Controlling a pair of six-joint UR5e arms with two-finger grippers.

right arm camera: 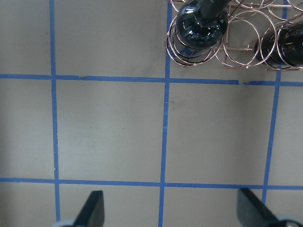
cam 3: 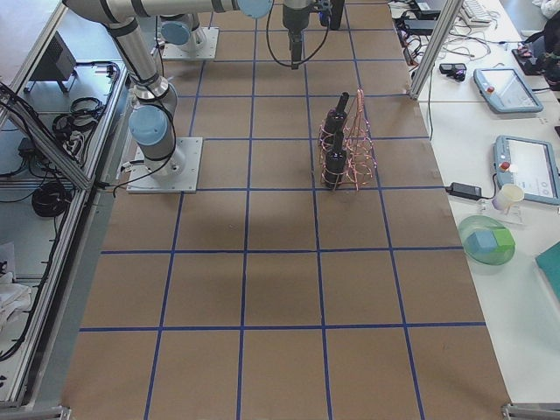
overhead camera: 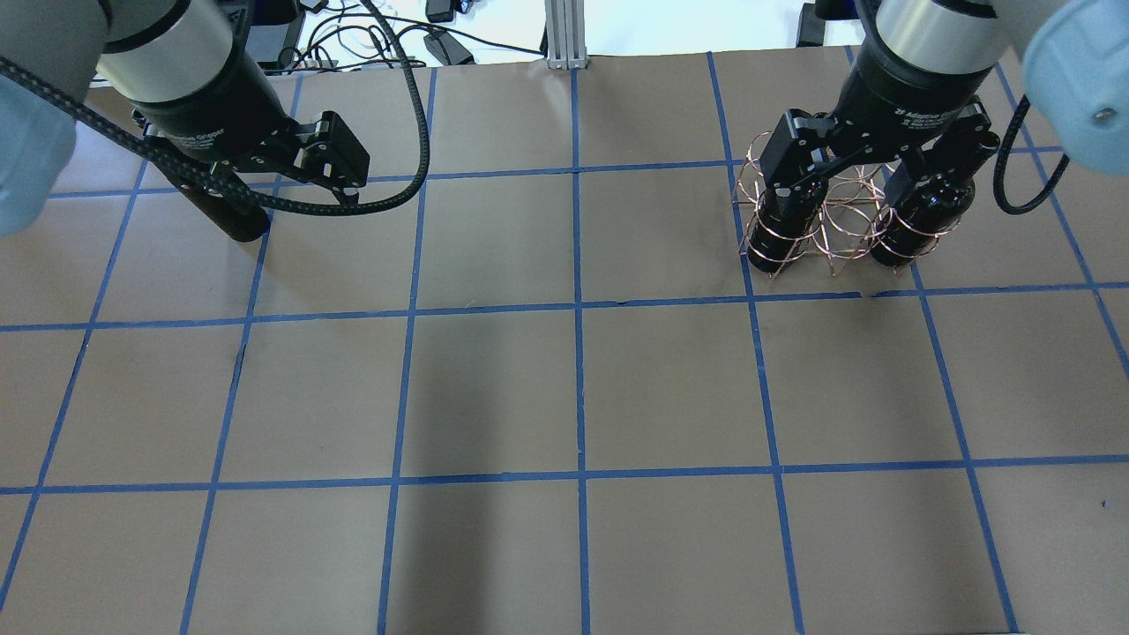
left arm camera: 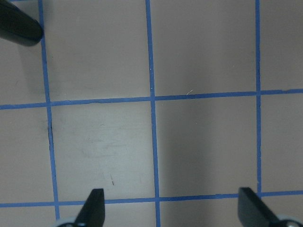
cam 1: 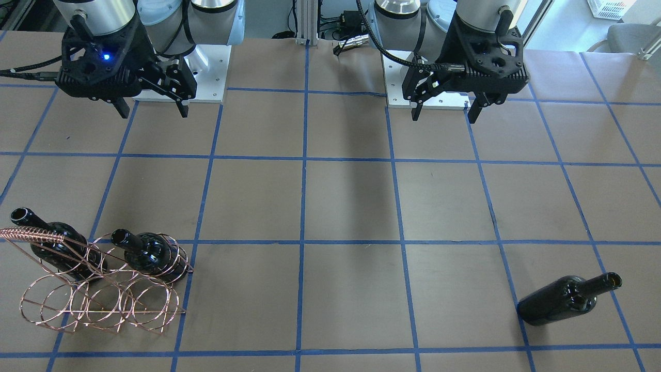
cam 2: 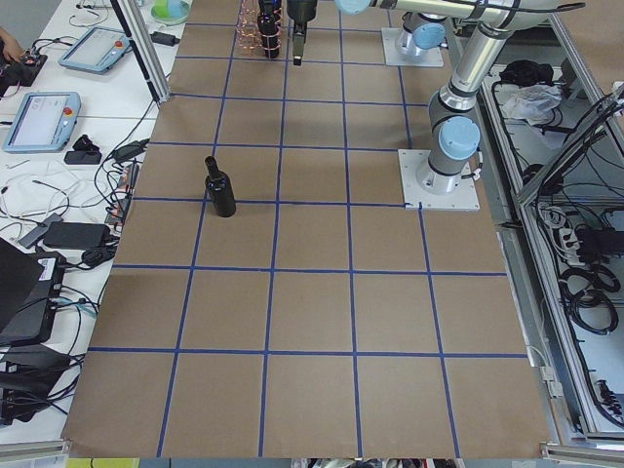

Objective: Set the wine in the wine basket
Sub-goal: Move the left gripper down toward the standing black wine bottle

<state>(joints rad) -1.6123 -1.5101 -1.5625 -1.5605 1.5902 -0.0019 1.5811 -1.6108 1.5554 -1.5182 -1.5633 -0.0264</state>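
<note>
— Where is the wine sitting?
— It is standing alone on the counter, on the left arm's side, well apart from the wine basket.
— And the grips?
— The left end effector and the right end effector are both hanging wide open, empty.
— What are you fearing?
— Slick glass slipping mid-carry, or the bottle catching a hoop and tipping the basket.
</note>
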